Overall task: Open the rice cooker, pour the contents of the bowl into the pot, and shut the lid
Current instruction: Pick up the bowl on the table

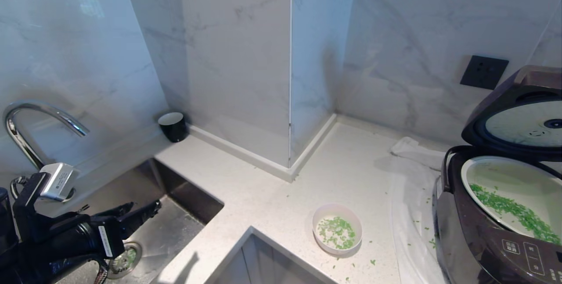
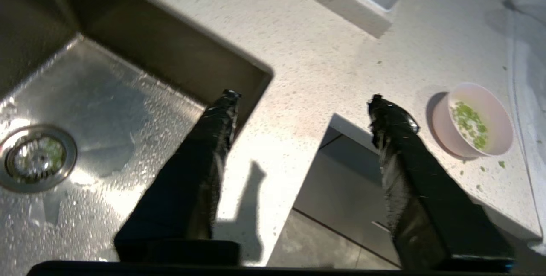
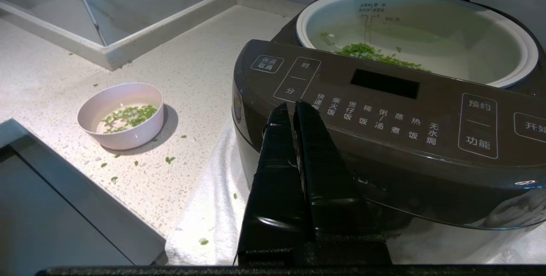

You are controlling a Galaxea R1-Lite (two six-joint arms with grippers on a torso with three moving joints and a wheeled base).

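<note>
bowl [image 1: 336, 232] on counter [image 1: 272, 196], lid [image 1: 518, 117] up, left hand [image 1: 140, 211] over sink [image 1: 175, 227].

Counter [image 1: 272, 196]: pale speckled stone, matt, finely grained. Wall panels [image 1: 237, 55]: polished marble-look slabs, grey veining, glossy and reflective. Sink [image 2: 106, 97]: brushed steel, wet, beaded with droplets; drain strainer [image 2: 36, 156] shiny metal. Faucet [image 1: 39, 121]: chromed, mirror-bright. Rice cooker [image 3: 384, 109]: dark glossy plastic shell, smooth front panel with printed white legends. Pot [image 3: 426, 33]: smooth white coated interior, pale rim. Lid [image 1: 522, 117]: underside carries a dull, dimpled pale disc. Bowl [image 3: 121, 114]: smooth pink exterior, glossy white inside. Cloth [image 1: 412, 196] under the cooker: white, soft, creased. Left gripper [image 2: 298, 109] fingers [image 2: 213, 139]: wrapped in black, wrinkled, shiny tape. Cup [image 1: 172, 126]: dark glossy outside, white inside.
</note>
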